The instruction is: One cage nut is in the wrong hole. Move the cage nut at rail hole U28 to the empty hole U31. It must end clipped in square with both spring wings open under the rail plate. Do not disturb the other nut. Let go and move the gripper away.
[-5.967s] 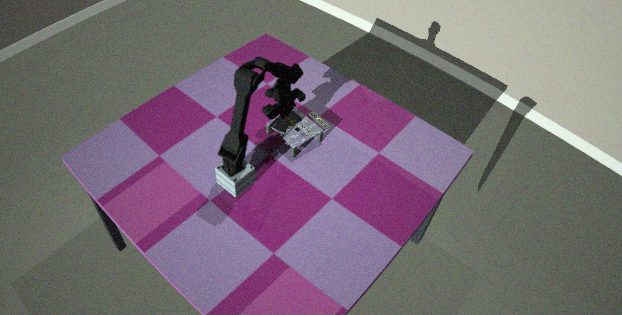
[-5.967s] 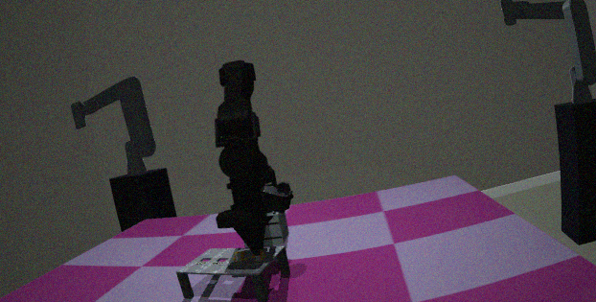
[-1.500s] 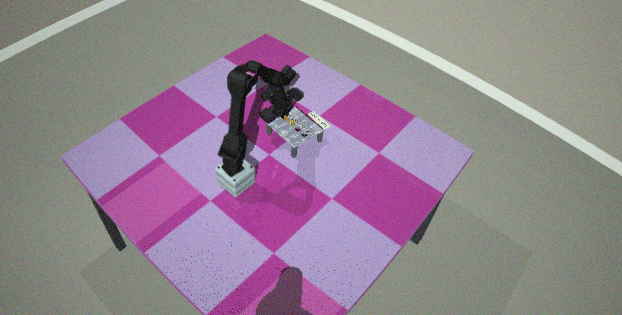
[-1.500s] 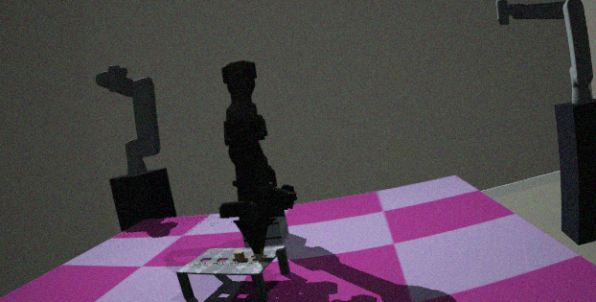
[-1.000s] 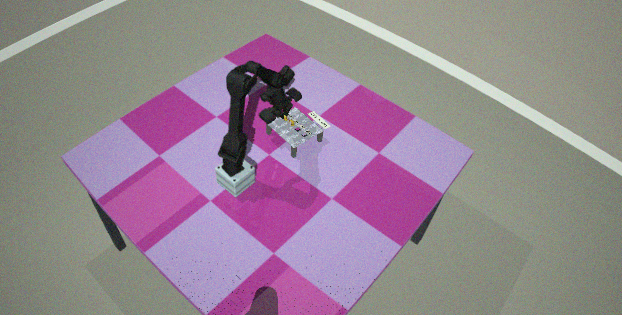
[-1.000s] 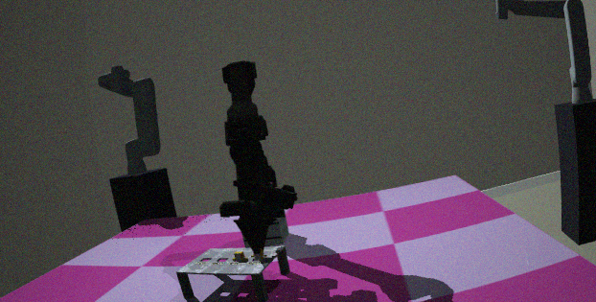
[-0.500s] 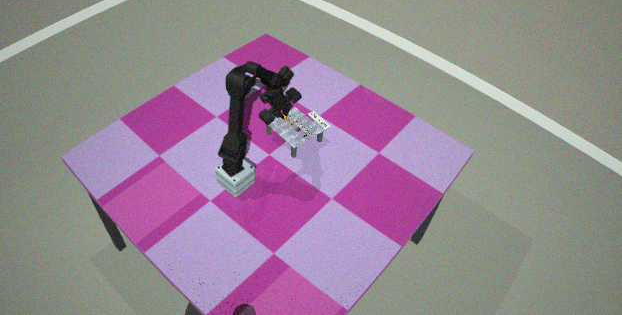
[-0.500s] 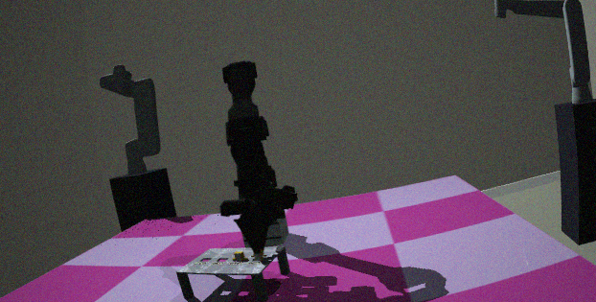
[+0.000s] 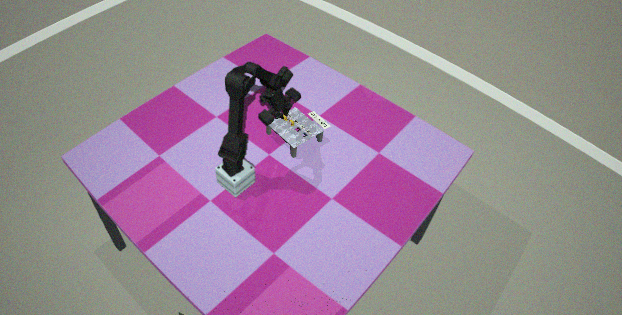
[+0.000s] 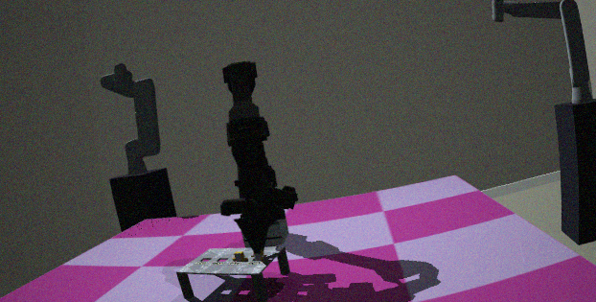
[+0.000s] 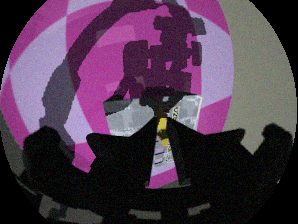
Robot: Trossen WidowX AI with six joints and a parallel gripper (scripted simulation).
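Evidently the black parallel-jaw gripper (image 9: 284, 114) (image 10: 259, 253) (image 11: 161, 119) is pinching something small, which I judge to be the yellow cage nut meant for moving (image 9: 285, 117) (image 10: 259, 257); its fingers point down at one end of the row of square holes in the grey metal rail plate (image 9: 294, 140) (image 10: 240, 268) (image 11: 127, 121), and the fingertips mask most of the nut, so whether it is still clipped in or already loosened I cannot tell.

The relation that matters is the line of that row; from the fingertips it runs down and to the right in the top view, leftward in the exterior view, with the second yellow nut (image 9: 291, 122) (image 10: 239, 256) (image 11: 162, 123) just beside the gripper on that very line, and open square holes beyond it; the numbers are too small to read, yet U31 is probably the outermost opening (image 9: 304, 134) (image 10: 206, 259).

The next move, then, should free the nut straight up, wings and all, before any travel along the row; a low sideways drag would likely knock the neighbour; over the far hole it will want the nut square to the edges, then a level press down until both wings open beneath the plate.
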